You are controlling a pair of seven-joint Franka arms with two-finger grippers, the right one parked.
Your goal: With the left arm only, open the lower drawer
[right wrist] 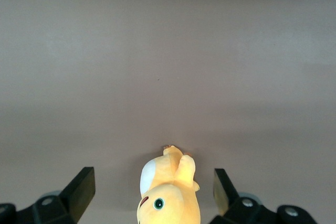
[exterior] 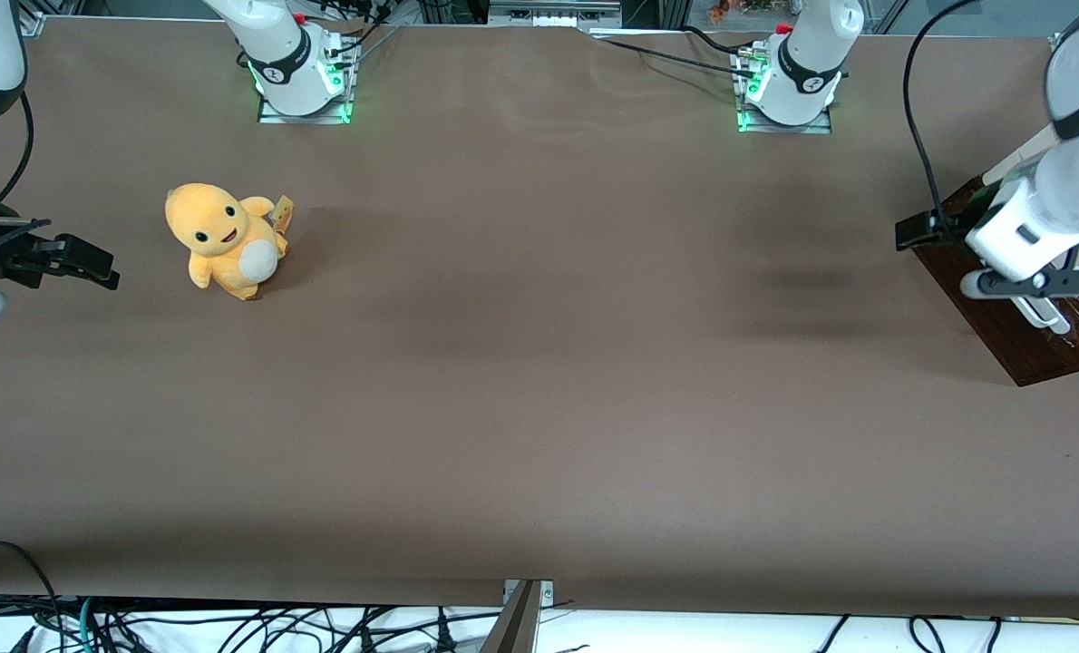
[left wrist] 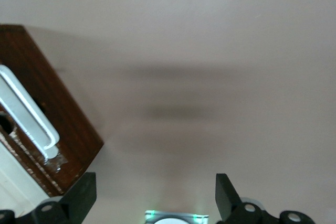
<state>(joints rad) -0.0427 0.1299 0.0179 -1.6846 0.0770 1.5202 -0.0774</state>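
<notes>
Gaping wide with nothing between them, the jaws of the left arm's gripper (left wrist: 155, 195) hold only air in the left wrist view, both black fingertips (left wrist: 84, 192) apart over bare brown table (left wrist: 220, 51). Just beside one fingertip lies the corner of the lower drawer (left wrist: 68, 124), its dark glossy wooden front carrying a white bar loop handle (left wrist: 29, 111); the gripper is near that handle but touches neither it nor the wood.

From the front camera, the left arm (exterior: 1043, 213) hangs over the drawer front (exterior: 1020, 331) at about 3 o'clock on the table (exterior: 539, 381), at the working arm's end. Its white wrist hides much of the wood, and a piece of the white handle (exterior: 1043, 316) peeks out under the black cross-piece.

Well apart, toward the parked arm's end at roughly 9 o'clock, a yellow plush toy (exterior: 227, 240) with a white belly sits upright on the table.
</notes>
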